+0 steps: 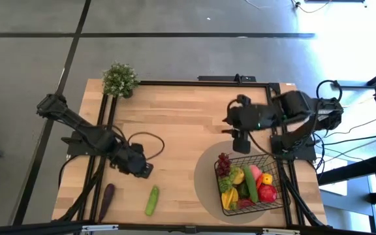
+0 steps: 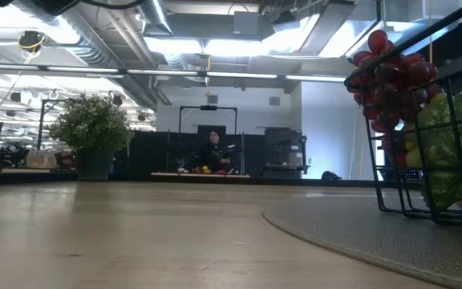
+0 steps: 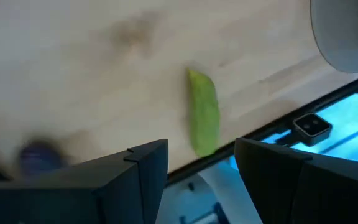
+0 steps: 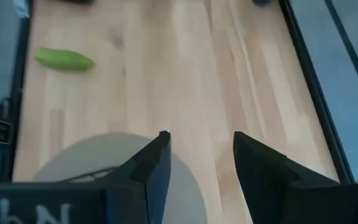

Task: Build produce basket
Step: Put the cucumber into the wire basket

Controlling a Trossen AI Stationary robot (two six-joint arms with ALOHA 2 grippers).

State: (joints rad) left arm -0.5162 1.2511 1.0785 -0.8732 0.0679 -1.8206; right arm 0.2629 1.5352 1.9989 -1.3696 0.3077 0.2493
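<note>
Black wire basket (image 1: 271,193) holds mixed produce (image 1: 248,185), red grapes (image 1: 224,164) included.

A leafy potted plant (image 1: 120,80) stands at the wooden table's (image 1: 175,124) far left corner, a round grey mat (image 1: 205,176) lies near its right end, and a person (image 2: 214,151) sits far behind.

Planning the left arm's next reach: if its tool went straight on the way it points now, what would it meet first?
Probably the cucumber: it lies on the table just ahead of the open left tool, in line with the gap, though depth is unclear.
</note>
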